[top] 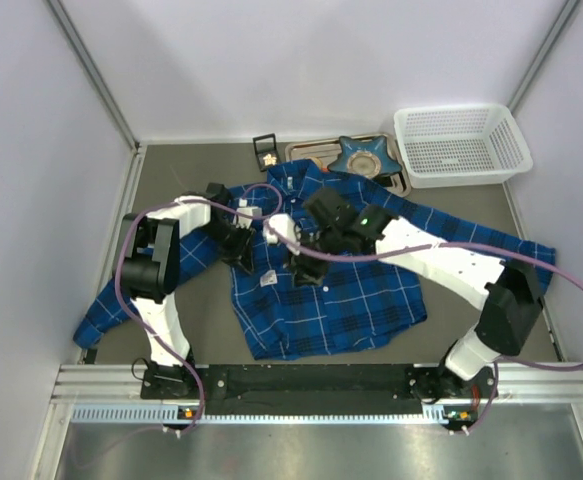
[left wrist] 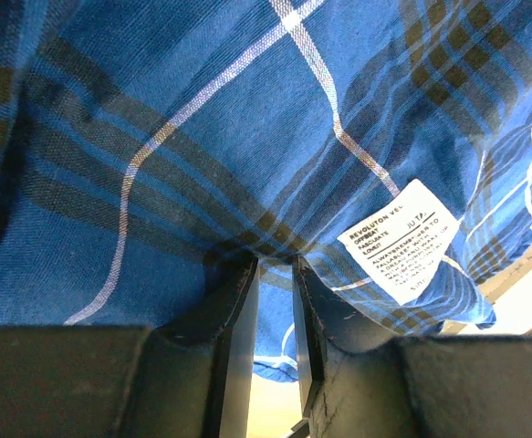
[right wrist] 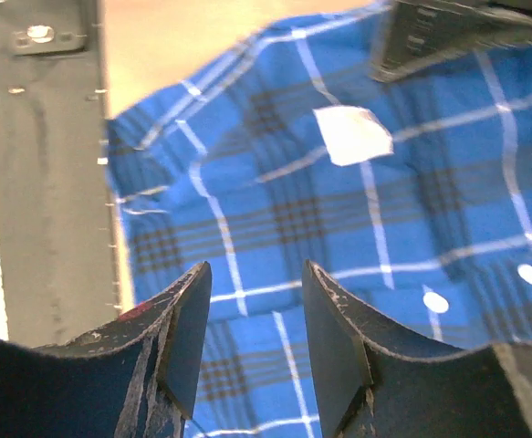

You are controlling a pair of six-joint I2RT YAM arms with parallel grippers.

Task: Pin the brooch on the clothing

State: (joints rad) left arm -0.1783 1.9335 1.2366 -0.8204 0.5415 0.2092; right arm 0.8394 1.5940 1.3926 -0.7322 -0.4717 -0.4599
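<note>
Pinching what looks like a small fold of the shirt [top: 321, 310], the left gripper [left wrist: 275, 270] has its fingers drawn almost together, and creases in the plaid run to their tips, so I judge it clamped on cloth. Such a thin bite could slip, letting the lifted panel drop flat. The right gripper [right wrist: 255, 270] hangs over the shirt front with its fingers spread and nothing between them. The brooch [top: 268, 158] appears to sit well apart from both, a pale speck in a small black case [top: 260, 143] at the far side of the table, just beyond the collar and beside the tray [top: 316, 150]. Fetching so tiny a thing invites a fumble, since the broad fingers could tip it out of the case or nudge it under the collar. The two arms also meet closely over the chest, so a reach toward the case may tug the held cloth or catch the purple cable [top: 121, 270]. How much fabric lies between the left fingers is hard to tell, as only a narrow gap with paler blue shows. The brooch's shape and pin cannot be made out from above, and neither wrist camera shows it. The white label [left wrist: 402, 242] on the cloth is only partly readable.
</note>
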